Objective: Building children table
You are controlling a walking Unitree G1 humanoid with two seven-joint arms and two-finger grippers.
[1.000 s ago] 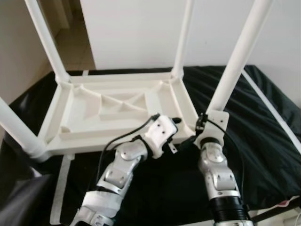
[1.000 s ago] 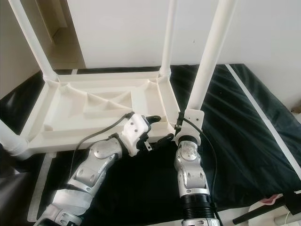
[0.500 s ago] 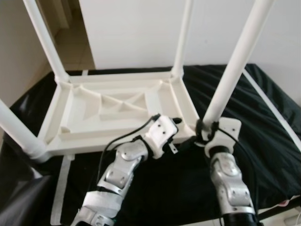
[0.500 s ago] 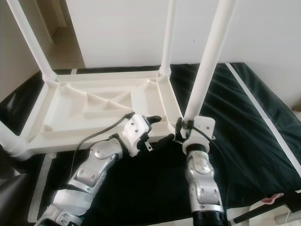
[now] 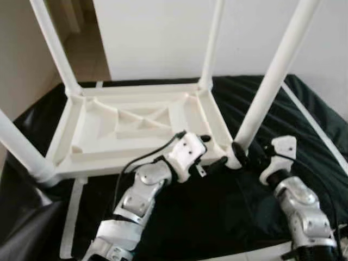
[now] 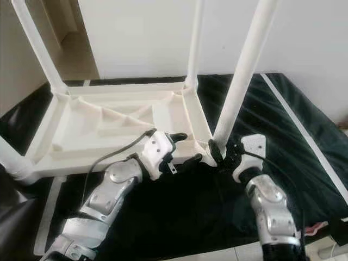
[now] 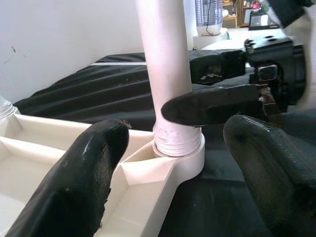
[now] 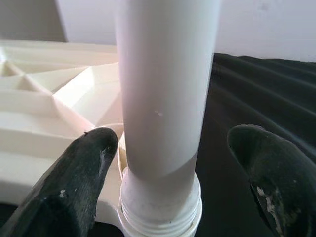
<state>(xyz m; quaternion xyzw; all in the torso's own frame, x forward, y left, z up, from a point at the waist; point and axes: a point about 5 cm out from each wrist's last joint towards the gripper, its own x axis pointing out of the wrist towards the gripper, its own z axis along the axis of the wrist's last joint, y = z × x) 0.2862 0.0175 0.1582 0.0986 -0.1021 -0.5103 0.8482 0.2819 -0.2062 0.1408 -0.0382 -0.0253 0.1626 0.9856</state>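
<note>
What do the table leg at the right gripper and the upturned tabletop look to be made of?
Table leg: apparently smooth, satin white plastic, with moulded thread rings at its base. Tabletop: likely the same moulded white plastic, judging by its ribbed underside. Right gripper fingers straddle the leg.

Silver jointed arms, black-fingered pincers, black cables

There are no words, numbers, labels or signs to read anywhere on the things in these pictures.
</note>
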